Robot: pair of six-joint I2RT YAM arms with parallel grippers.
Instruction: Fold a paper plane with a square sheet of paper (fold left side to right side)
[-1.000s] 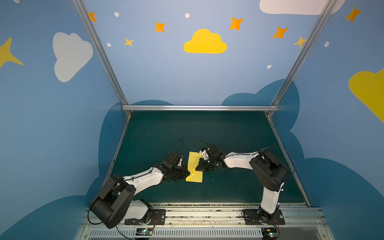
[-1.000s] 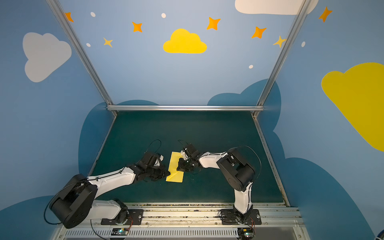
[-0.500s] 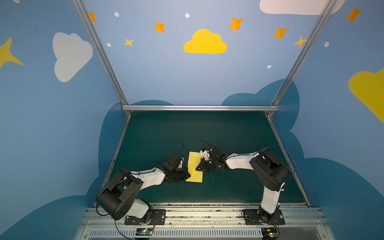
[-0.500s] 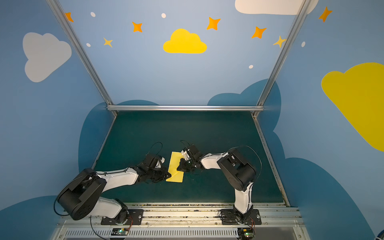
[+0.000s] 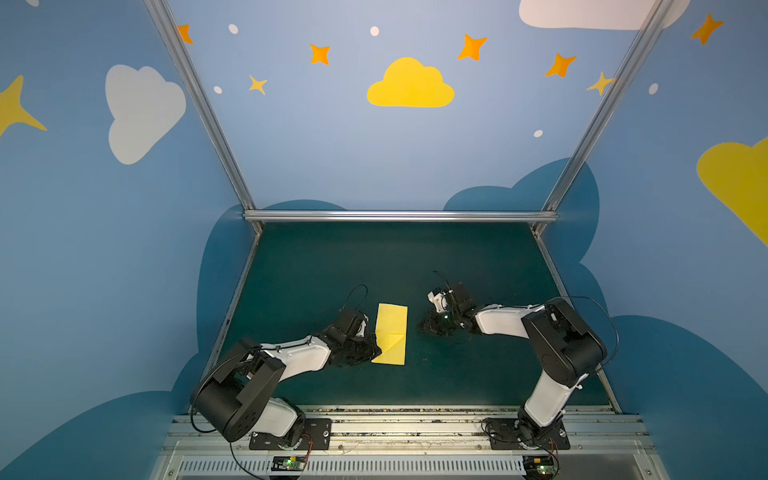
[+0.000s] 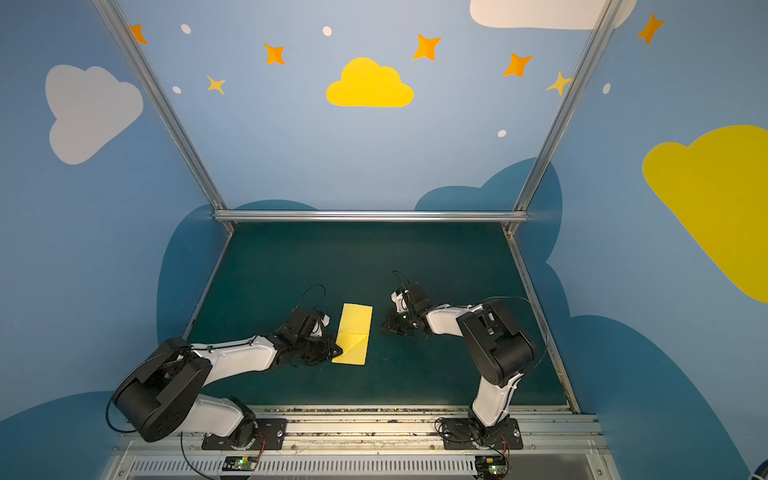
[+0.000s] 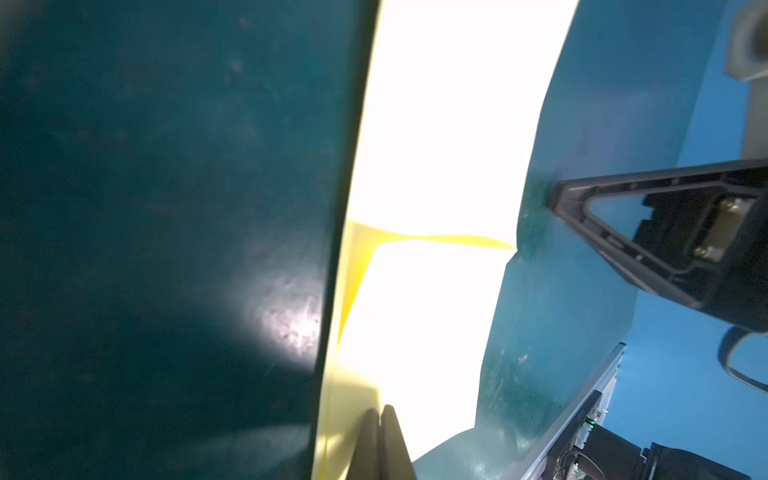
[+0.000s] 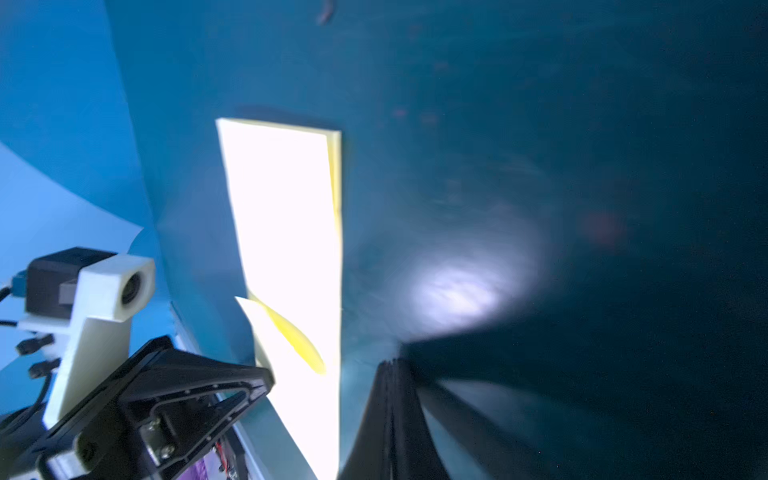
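The thin pale yellow paper sheet (image 5: 392, 328), folded into a narrow rectangle, lies flat on the dark green surface (image 5: 374, 257). My left end effector (image 5: 376, 351), fingers together, touches its near left corner. My right end effector (image 5: 424, 328), fingers also together, stands near the right edge, not touching the sheet.

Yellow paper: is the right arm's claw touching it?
No, bare green mat shows between the right gripper and the folded yellow paper.
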